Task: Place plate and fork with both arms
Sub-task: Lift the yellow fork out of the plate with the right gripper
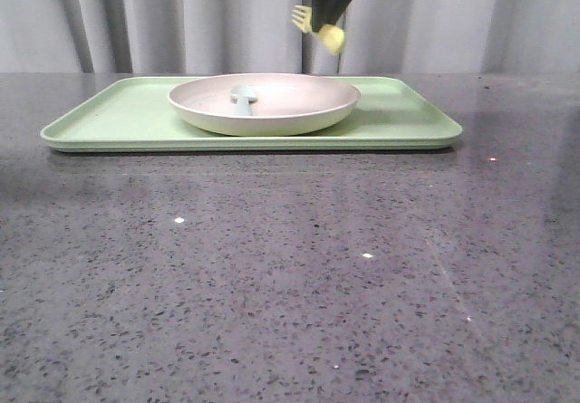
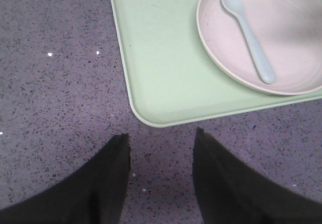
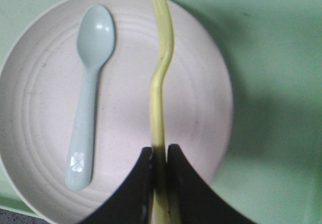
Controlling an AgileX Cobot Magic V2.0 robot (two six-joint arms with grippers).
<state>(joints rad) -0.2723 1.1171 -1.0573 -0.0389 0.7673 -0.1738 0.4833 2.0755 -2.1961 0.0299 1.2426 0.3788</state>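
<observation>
The cream-pink plate (image 1: 272, 104) sits on the light green tray (image 1: 399, 127) at the table's far side. It also shows in the left wrist view (image 2: 287, 38) and the right wrist view (image 3: 40, 88). My right gripper (image 1: 328, 24) is shut on the yellow fork (image 1: 317, 27) and holds it in the air above the plate's right part. In the right wrist view the gripper (image 3: 160, 151) pinches the fork (image 3: 160, 83) edge-on over the plate. My left gripper (image 2: 161, 136) is open and empty over the bare table, just off a tray corner (image 2: 151, 118).
A pale blue-grey spoon (image 1: 244, 97) lies in the plate, left of the fork; it also shows in both wrist views (image 2: 249, 32) (image 3: 88, 103). The dark speckled table (image 1: 290, 276) spreads in front of the tray. Grey curtains hang behind.
</observation>
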